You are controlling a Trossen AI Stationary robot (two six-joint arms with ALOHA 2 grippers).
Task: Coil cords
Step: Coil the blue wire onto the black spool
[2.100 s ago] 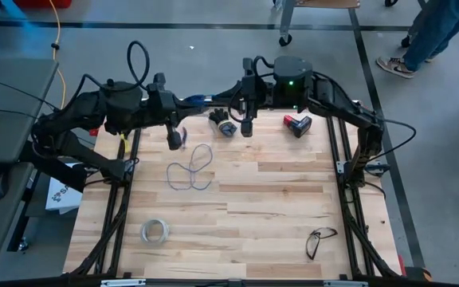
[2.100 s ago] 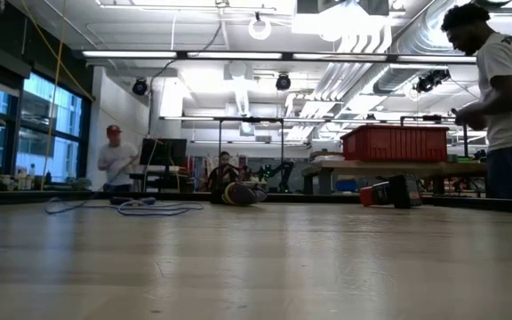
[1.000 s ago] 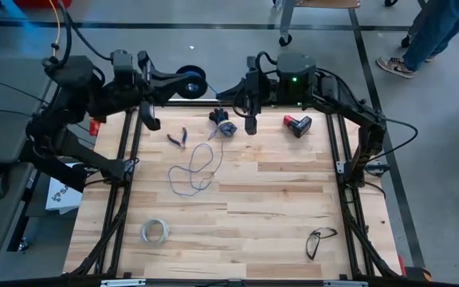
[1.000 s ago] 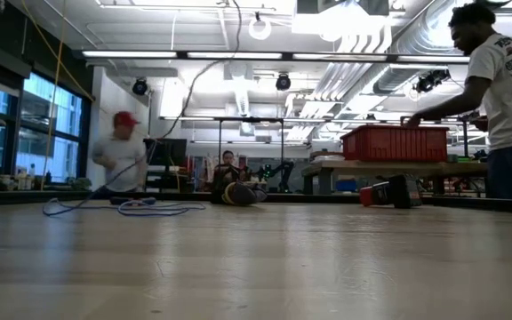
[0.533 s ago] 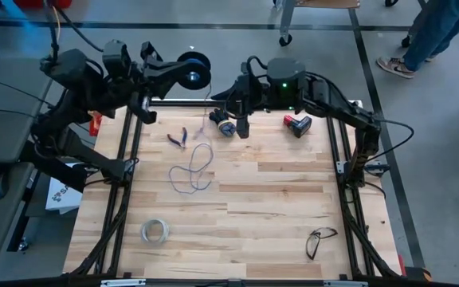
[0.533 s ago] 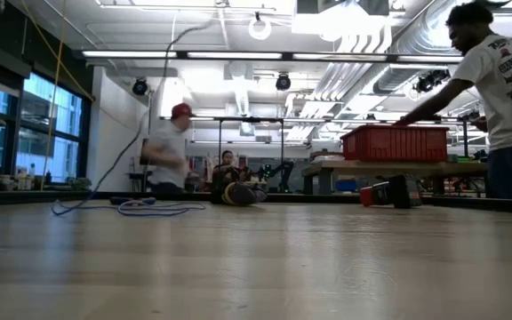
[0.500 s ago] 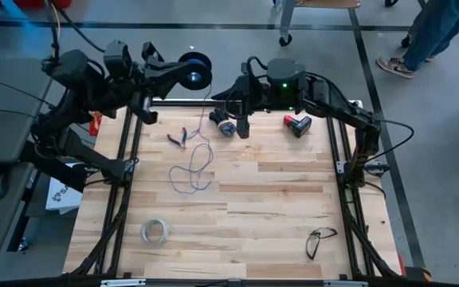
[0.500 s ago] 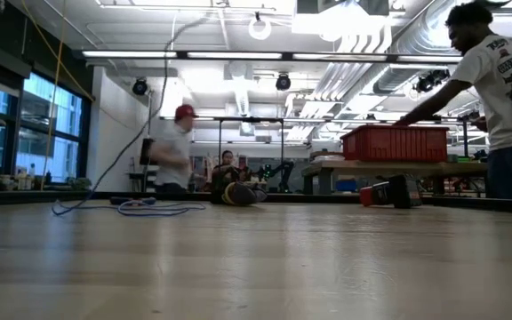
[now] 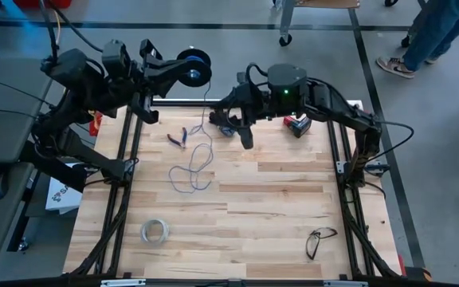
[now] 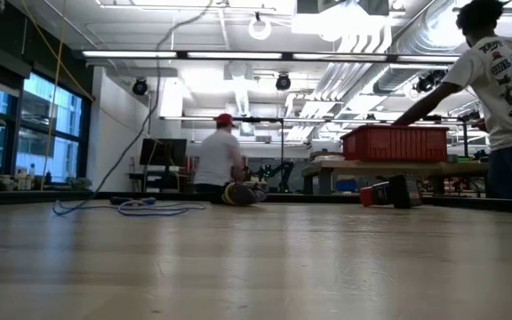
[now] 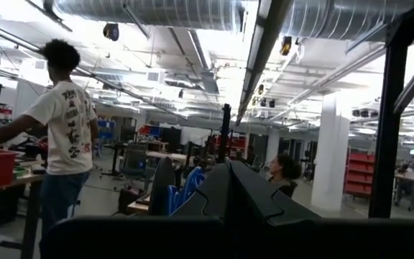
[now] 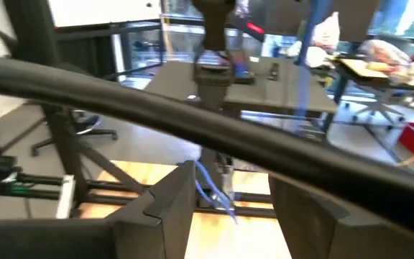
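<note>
Wire (image 9: 191, 171) lies loose on the tabletop (image 9: 277, 199) while your left gripper (image 9: 183, 73) clenches the spool (image 9: 194, 68) aloft; right gripper (image 9: 243, 135), jaws parted, must pinch the strand next.

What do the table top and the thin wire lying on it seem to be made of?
Table top: apparently wood, pale planks with visible grain and seams, matte finish. Wire: very thin, bluish-grey, lying in loose loops, so flexible; probably plastic-coated, though the coating cannot be confirmed.
</note>
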